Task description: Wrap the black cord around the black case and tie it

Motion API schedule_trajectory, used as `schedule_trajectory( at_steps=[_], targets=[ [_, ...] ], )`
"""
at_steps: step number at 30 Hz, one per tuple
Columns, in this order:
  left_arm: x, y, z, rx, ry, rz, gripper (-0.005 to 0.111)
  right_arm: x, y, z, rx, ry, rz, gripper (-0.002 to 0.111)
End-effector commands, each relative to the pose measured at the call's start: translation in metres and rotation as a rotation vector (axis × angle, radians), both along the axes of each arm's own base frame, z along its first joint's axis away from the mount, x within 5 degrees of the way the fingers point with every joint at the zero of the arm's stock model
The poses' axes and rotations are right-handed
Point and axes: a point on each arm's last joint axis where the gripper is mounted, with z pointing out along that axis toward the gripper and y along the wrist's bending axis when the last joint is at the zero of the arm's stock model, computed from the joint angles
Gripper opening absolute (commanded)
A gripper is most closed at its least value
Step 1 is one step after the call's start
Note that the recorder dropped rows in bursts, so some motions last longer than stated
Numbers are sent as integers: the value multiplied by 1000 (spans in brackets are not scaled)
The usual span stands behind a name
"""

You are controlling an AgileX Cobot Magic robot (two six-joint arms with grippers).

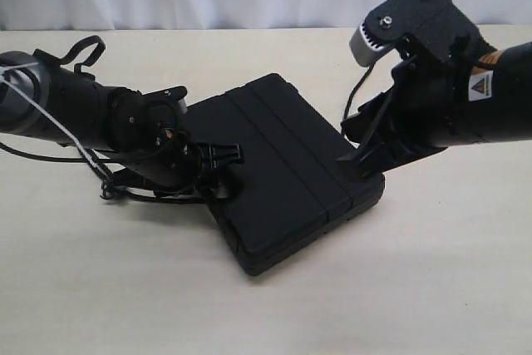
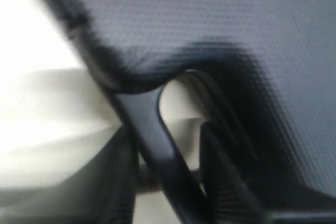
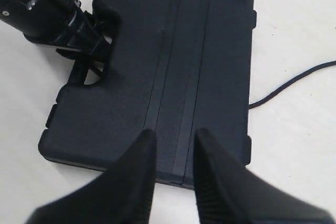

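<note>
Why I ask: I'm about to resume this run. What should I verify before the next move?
1. Black case resting on the table between both grippers: ok.
2. Left gripper at the case's handle bar, bar between its fingers: ok. Firm clamp: cannot tell, the view is blurred.
3. Right gripper open and empty well above the case: ok.
4. Black cord wrapped around the case: not ok. Stretches show on the table, on both sides of the case.
5. Cord held by a gripper: the right holds none; left, cannot tell.
</note>
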Motion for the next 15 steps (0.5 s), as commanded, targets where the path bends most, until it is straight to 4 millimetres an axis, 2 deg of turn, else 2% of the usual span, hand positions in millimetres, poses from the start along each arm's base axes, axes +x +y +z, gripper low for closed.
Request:
schedule_trajectory(
  at_steps=[1,6,12,15],
  targets=[
    [1,2,-4,24,19,-36,17,-1,-2,-1,-12,26,-8,25],
    [9,8,16,7,73,-30,0,-2,-2,-2,-27,32,1,25],
    [14,22,49,-25,20,6,0,-11,11,-8,-75,-22,137,25],
    [15,32,60,-35,3,30,0,-19,20,-19,-88,-68,227,32]
  ],
)
